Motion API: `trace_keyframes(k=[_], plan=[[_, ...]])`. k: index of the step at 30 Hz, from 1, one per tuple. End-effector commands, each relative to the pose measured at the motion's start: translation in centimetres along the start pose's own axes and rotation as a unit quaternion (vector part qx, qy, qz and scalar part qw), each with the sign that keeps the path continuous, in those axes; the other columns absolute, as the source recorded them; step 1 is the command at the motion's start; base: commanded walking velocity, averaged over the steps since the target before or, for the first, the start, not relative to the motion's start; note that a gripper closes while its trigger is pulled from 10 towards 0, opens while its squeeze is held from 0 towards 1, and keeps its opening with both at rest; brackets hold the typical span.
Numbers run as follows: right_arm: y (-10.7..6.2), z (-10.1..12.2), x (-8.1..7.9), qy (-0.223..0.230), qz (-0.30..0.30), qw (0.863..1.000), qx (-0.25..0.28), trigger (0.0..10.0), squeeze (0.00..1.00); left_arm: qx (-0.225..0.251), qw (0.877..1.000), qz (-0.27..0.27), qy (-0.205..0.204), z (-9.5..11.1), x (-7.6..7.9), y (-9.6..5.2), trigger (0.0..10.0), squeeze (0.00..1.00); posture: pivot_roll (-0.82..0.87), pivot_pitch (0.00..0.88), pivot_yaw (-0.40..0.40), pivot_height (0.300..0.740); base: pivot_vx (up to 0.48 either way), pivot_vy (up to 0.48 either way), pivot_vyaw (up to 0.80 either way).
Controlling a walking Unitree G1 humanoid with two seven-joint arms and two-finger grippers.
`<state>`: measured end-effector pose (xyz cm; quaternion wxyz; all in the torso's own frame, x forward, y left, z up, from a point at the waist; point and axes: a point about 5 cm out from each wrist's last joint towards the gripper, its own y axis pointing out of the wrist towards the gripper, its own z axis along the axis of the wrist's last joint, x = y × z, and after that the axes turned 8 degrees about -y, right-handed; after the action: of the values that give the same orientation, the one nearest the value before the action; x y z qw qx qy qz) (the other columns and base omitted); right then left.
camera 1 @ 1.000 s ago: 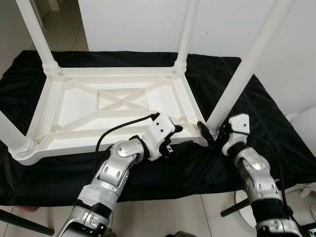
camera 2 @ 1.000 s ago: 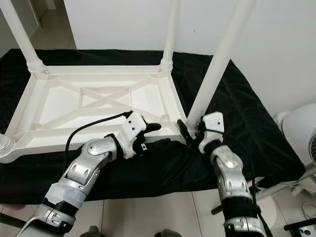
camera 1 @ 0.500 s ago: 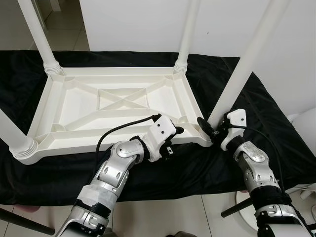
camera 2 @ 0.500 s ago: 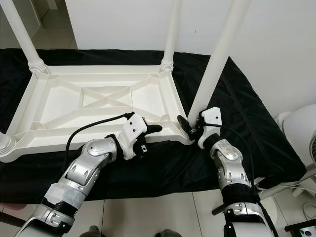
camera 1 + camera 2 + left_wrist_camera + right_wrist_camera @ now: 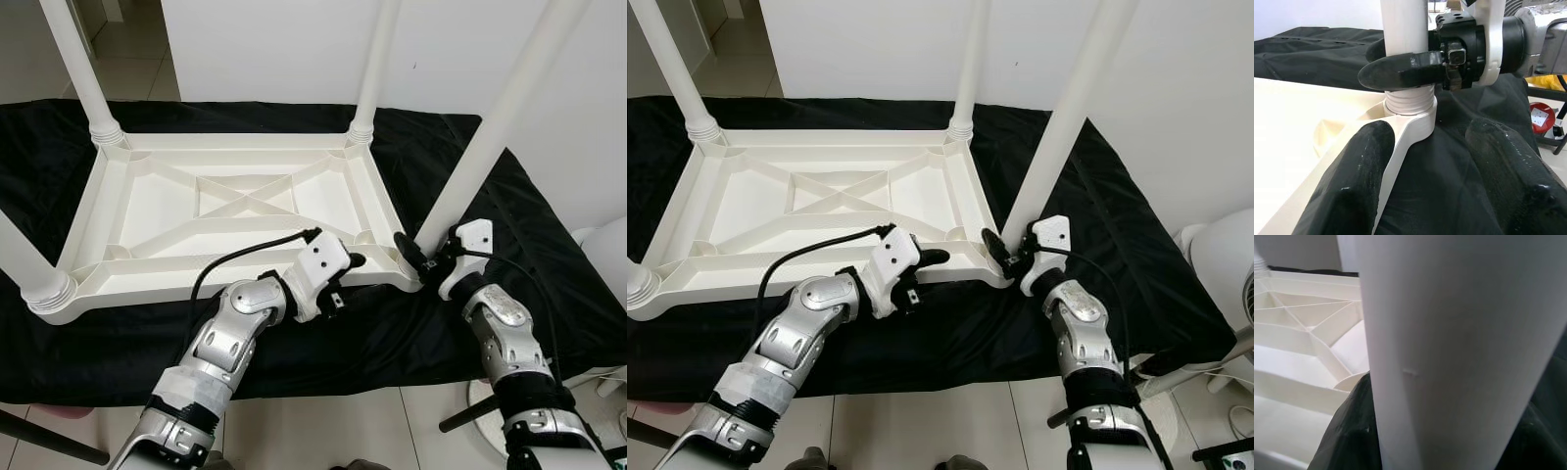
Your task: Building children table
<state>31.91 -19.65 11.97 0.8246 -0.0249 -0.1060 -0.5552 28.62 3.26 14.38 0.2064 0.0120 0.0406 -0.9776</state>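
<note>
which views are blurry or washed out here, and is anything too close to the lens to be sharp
Left eye view: even light, sharp; the black cloth shows little detail. Left wrist view: the left gripper's fingers are soft from closeness, the right gripper on the table leg is crisp. Right wrist view: the leg sits close, pale, nearly featureless.

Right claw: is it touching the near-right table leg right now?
Touching. The left wrist view shows the right claw with one black finger pressed across the white table leg, just above its threaded base; the right wrist view shows the leg between its fingers.
</note>
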Motion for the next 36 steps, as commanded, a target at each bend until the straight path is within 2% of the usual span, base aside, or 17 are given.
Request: trace_keyframes(k=[1, 4, 8, 10, 11, 12, 13, 15, 16, 17, 18, 19, 21, 28, 29, 36], plan=[[-0.5, -1.3, 0.0, 0.004, -0.032, 0.999, -0.041, 10.0, 0.00, 0.007, 1.000, -0.006, 0.005, 0.3, 0.2, 0.2, 10.0, 0.00, 0.04, 0.000, -0.050, 0.740, 0.000, 0.000, 0.00], [-0.4, -1.3, -0.1, -0.001, -0.052, 0.997, -0.049, 10.0, 0.00, 0.007, 1.000, -0.005, 0.005, 0.3, 0.2, 0.3, 10.0, 0.00, 0.04, 0.000, -0.054, 0.740, 0.000, 0.000, 0.00], [0.2, -0.6, -1.9, 0.013, -0.128, 0.990, -0.050, 10.0, 0.00, 0.009, 1.000, 0.000, 0.002, 0.2, 0.3, 0.3, 10.0, 0.00, 0.04, 0.000, -0.062, 0.740, 0.000, 0.000, 0.00], [0.2, -0.6, -1.9, 0.013, -0.128, 0.990, -0.050, 10.0, 0.00, 0.009, 1.000, 0.000, 0.002, 0.2, 0.3, 0.3, 10.0, 0.00, 0.04, 0.000, -0.062, 0.740, 0.000, 0.000, 0.00], [0.3, -0.4, -2.3, 0.017, -0.160, 0.986, -0.054, 10.0, 0.00, 0.009, 1.000, 0.001, 0.001, 0.2, 0.3, 0.3, 10.0, 0.00, 0.04, 0.000, -0.062, 0.740, 0.000, 0.000, 0.00], [0.3, -0.4, -2.3, 0.017, -0.160, 0.986, -0.054, 10.0, 0.00, 0.009, 1.000, 0.001, 0.001, 0.2, 0.3, 0.3, 10.0, 0.00, 0.04, 0.000, -0.062, 0.740, 0.000, 0.000, 0.00], [0.3, -0.2, -2.8, 0.017, -0.189, 0.980, -0.058, 10.0, 0.00, 0.009, 1.000, 0.002, 0.001, 0.1, 0.4, 0.3, 10.0, 0.00, 0.03, 0.000, -0.068, 0.740, 0.000, 0.000, 0.00], [0.2, -0.2, -4.1, 0.022, -0.264, 0.961, -0.077, 10.0, 0.00, 0.009, 1.000, 0.005, 0.001, 0.1, 0.2, 0.3, 10.0, 0.00, 0.04, 0.000, -0.069, 0.740, 0.000, 0.000, 0.00], [0.2, -0.2, -4.1, 0.022, -0.264, 0.961, -0.077, 10.0, 0.00, 0.009, 1.000, 0.005, 0.001, 0.1, 0.2, 0.3, 10.0, 0.00, 0.04, 0.000, -0.069, 0.740, 0.000, 0.000, 0.00], [0.2, -0.2, -5.0, 0.034, -0.289, 0.953, -0.087, 10.0, 0.00, 0.009, 1.000, 0.008, 0.002, 0.1, 0.1, 0.3, 10.0, 0.00, 0.03, 0.000, -0.070, 0.740, 0.000, 0.000, 0.00], [0.2, 0.1, -5.8, 0.038, -0.290, 0.952, -0.088, 10.0, 0.00, 0.009, 1.000, 0.009, 0.001, 0.2, 0.0, 0.2, 10.0, 0.00, 0.03, 0.000, -0.069, 0.740, 0.000, 0.000, 0.00], [0.2, 0.1, -5.8, 0.038, -0.290, 0.952, -0.088, 10.0, 0.00, 0.009, 1.000, 0.009, 0.001, 0.2, 0.0, 0.2, 10.0, 0.00, 0.03, 0.000, -0.069, 0.740, 0.000, 0.000, 0.00], [0.2, 0.6, -6.8, 0.038, -0.272, 0.958, -0.079, 10.0, 0.00, 0.010, 1.000, 0.011, 0.001, 0.2, 0.0, 0.2, 10.0, 0.00, 0.03, 0.000, -0.069, 0.740, 0.000, 0.000, 0.00], [-0.4, 0.7, -6.5, 0.033, -0.280, 0.956, -0.085, 10.0, 0.00, 0.009, 1.000, 0.010, -0.001, 0.1, 0.0, 0.3, 10.0, 0.00, 0.02, 0.000, -0.069, 0.740, 0.000, 0.000, 0.00], [-0.4, 0.7, -6.5, 0.038, -0.277, 0.956, -0.083, 10.0, 1.00, 0.009, 1.000, 0.010, -0.001, 0.1, -0.1, 0.3, 10.0, 0.00, 0.02, 0.000, -0.069, 0.740, 0.000, 0.000, 0.00], [-0.7, 1.2, -6.8, 0.040, -0.276, 0.958, -0.074, 10.0, 1.00, 0.008, 1.000, 0.011, 0.000, 0.0, -0.1, 0.2, 10.0, 0.00, 0.02, 0.000, -0.070, 0.740, 0.000, 0.000, 0.00]])
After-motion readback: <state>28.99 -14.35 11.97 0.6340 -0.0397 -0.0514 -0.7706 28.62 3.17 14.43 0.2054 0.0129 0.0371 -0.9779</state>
